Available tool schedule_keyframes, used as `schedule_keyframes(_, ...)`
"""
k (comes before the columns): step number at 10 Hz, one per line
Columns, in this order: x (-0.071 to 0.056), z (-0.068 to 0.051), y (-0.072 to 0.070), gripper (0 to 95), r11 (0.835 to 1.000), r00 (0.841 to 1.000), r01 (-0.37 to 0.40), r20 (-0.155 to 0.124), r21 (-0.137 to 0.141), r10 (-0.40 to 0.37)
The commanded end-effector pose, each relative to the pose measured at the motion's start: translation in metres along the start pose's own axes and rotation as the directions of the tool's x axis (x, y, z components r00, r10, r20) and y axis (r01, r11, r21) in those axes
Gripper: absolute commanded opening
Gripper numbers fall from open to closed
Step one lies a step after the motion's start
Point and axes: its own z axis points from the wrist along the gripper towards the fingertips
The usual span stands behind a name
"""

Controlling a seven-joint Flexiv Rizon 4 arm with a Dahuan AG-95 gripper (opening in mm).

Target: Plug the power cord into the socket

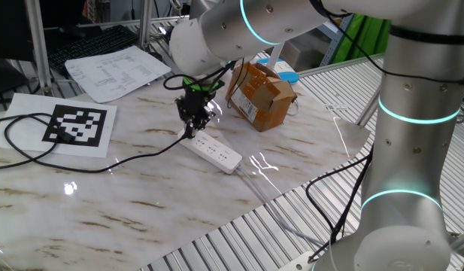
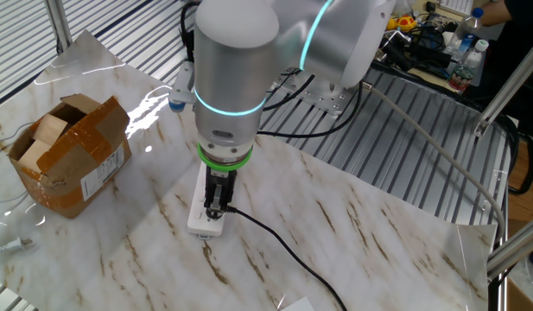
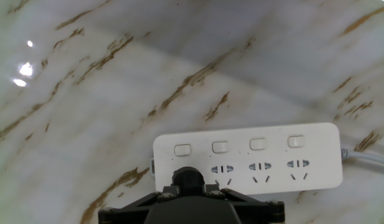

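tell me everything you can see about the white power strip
The power strip is a long, narrow white bar, plastic by its look, lying flat on the marble-patterned table. The hand view shows four buttons in a row with outlets beneath them; three are free. A grey-white lead leaves one end. At the other end the hand holds the black plug at the last outlet. A cardboard box sits nearby, apart.

Socket [image 3: 254, 158]: long white strip lying flat on marble, four rocker switches in a row w/ outlets below, grey-white lead exiting right end. Power cord [image 1: 89, 162]: thin black cable trailing left across table; round black plug [image 3: 188, 180] sits at leftmost outlet (seating depth unclear).
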Motion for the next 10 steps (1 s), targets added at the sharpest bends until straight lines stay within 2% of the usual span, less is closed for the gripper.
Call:
schedule_keyframes(1,0.0,0.0006,-0.0012,0.0,1.0,1.0,0.0,-0.007,-0.004,0.0)
schedule_keyframes(3,0.0005,0.0029,0.0,0.0,1.0,1.0,0.007,0.003,-0.008,-0.007)
schedule_keyframes(6,0.001,0.0036,0.0003,0.0,1.0,1.0,0.015,0.0,-0.008,-0.015)
schedule_keyframes(7,0.0021,0.0057,0.0014,0.0,0.999,1.0,0.026,0.009,-0.018,-0.026)
schedule_keyframes(9,0.0044,0.0098,0.0038,0.0,0.999,0.999,0.04,0.024,-0.011,-0.039)
schedule_keyframes(10,0.0045,0.0097,0.0038,0.0,0.999,0.999,0.031,0.007,-0.023,-0.031)
